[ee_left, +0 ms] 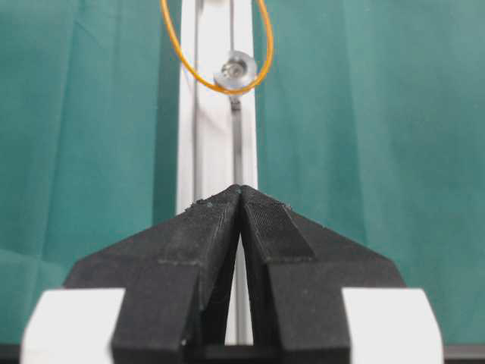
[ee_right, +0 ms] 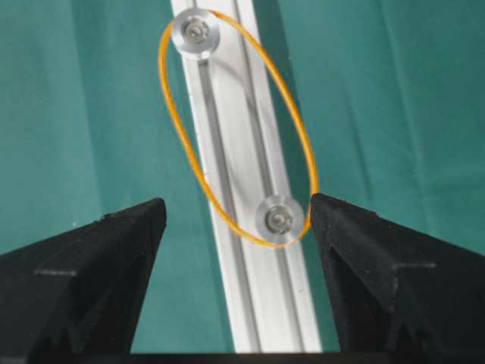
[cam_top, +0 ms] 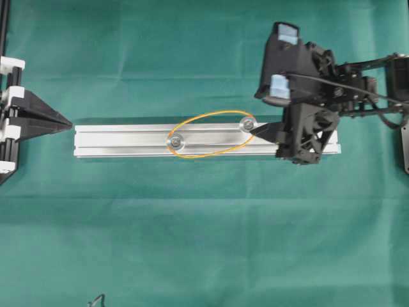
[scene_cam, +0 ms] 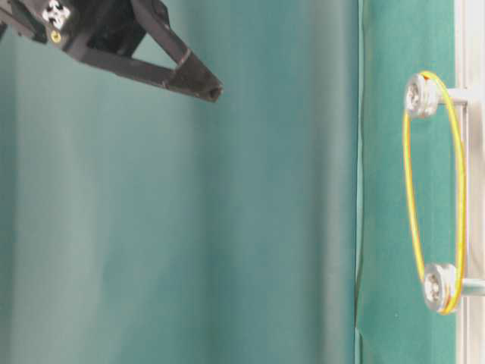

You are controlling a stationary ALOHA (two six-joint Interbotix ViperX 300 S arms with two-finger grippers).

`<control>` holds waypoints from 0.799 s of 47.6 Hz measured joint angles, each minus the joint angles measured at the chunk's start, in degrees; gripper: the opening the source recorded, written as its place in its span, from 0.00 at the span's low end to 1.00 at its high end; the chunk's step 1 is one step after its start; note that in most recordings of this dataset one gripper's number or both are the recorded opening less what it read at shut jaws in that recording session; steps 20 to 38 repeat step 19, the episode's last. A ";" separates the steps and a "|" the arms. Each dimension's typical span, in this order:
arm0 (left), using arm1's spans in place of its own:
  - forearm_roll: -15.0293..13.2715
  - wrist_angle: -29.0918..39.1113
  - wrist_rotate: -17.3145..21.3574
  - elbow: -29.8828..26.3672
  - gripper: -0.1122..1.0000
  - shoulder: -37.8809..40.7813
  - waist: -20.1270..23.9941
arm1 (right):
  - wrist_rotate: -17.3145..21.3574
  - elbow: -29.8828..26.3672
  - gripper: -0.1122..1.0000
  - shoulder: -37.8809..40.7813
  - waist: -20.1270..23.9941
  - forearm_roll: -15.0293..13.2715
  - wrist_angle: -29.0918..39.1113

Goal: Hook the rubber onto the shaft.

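The rubber [cam_top: 204, 116] is a thin orange loop lying round both silver shafts, the left shaft [cam_top: 176, 141] and the right shaft [cam_top: 246, 123], which stand up from the silver rail [cam_top: 115, 141]. The table-level view shows the band [scene_cam: 410, 189] strung between both shaft heads. My right gripper [ee_right: 236, 203] is open and empty, its fingers either side of the near shaft [ee_right: 279, 220]; it hangs well above the rail [scene_cam: 212, 91]. My left gripper [ee_left: 240, 189] is shut and empty at the rail's left end [cam_top: 67, 123], clear of the band [ee_left: 239, 91].
A green cloth [cam_top: 204, 243] covers the table. A black frame post [cam_top: 3, 25] runs along the far left edge. A small dark object [cam_top: 96, 299] pokes in at the bottom edge. The right arm's body [cam_top: 307, 83] overhangs the rail's right end.
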 measured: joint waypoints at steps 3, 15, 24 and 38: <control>0.00 0.00 0.18 0.00 0.12 0.00 0.00 | 0.09 0.79 0.80 -1.05 0.00 -0.62 -0.53; 0.00 0.09 0.00 0.00 0.12 0.00 0.88 | 0.18 4.39 0.80 -3.78 0.00 -1.58 -1.41; 0.00 0.00 0.00 0.00 0.12 0.00 1.05 | 0.35 5.89 0.80 -4.48 0.00 -1.67 -2.72; 0.00 0.00 0.00 0.00 0.12 0.00 1.05 | 0.35 5.89 0.80 -4.48 0.00 -1.67 -2.72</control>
